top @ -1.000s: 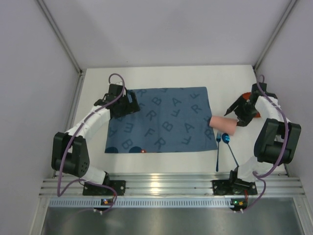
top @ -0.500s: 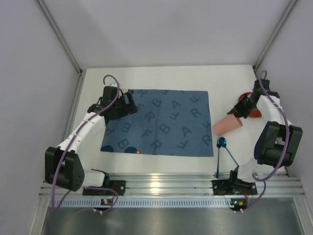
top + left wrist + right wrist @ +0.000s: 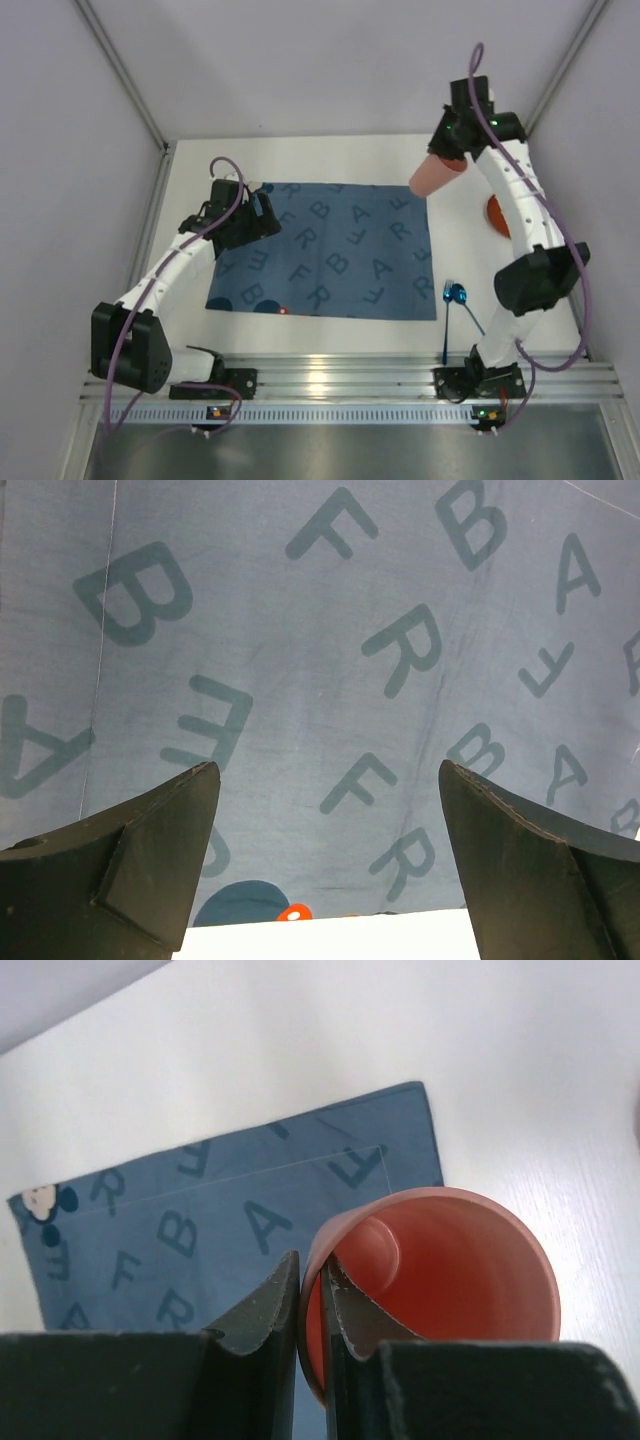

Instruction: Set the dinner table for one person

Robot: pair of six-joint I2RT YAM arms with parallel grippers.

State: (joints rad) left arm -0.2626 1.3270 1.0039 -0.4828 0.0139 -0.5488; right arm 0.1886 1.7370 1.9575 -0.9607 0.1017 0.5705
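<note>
- Right hand (image 3: 312, 1298) is pinching the wall of a salmon-pink cup (image 3: 440, 1290): one finger (image 3: 268, 1305) is pressing on the outside, the other is sitting inside the rim, and the jaws are nearly together with only the cup wall between them.
- The cup is showing its open mouth to the wrist camera, and nothing is showing inside it.
- From above, the cup is hanging at the far right corner of the blue cloth mat (image 3: 330, 250). The right arm is reaching up and away from its base, and the cup is looking clear of the surface.
- Left hand (image 3: 330, 820) is spreading its two fingers wide and gripping nothing. It is hovering over the left part of the mat, and only the printed cloth and a strip of bare white table are showing between the fingers.
- The mat is lying flat in the middle of the desk (image 3: 300, 160), printed with the letters B, A, F and R. A small cartoon mouse print (image 3: 40, 1200) is showing at one corner.
- A blue spoon (image 3: 458, 294) and a blue fork (image 3: 445, 325) are lying on the bare white surface just right of the mat's near right corner, close together.
- An orange-red round thing (image 3: 494, 214) is sitting further right and is partly hidden by the right arm.
- The desk is filling the floor of the enclosure, with its ribbed aluminium rail (image 3: 350, 385) running along the near edge by the arm bases.
</note>
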